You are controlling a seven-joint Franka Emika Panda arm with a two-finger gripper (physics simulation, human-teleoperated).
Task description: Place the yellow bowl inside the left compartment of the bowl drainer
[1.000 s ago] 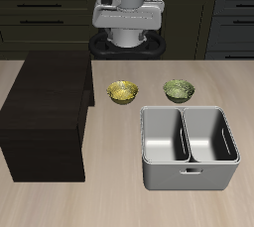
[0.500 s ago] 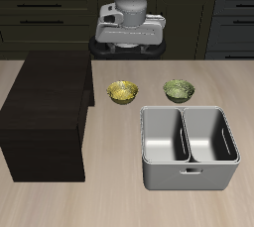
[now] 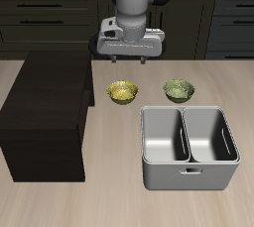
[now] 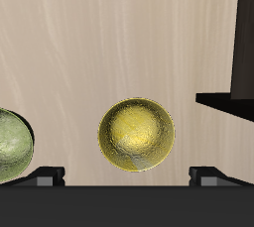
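The yellow bowl sits upright on the wooden table between the dark cabinet block and the olive-green bowl. It fills the middle of the wrist view, golden with a mottled inside. My gripper hangs open above and slightly behind it, not touching it. Its two fingertips stand wide apart with nothing between them. The bowl drainer, a grey two-well tub with a small front handle, stands nearer the front edge; both wells are empty.
An olive-green bowl of like size rests beside the yellow one, just behind the drainer, and shows partly in the wrist view. A tall dark brown cabinet block stands close on the yellow bowl's other side.
The arm has come down and forward toward the bowls, with the gripper now lower over the table. The bowls and the drainer have not moved.
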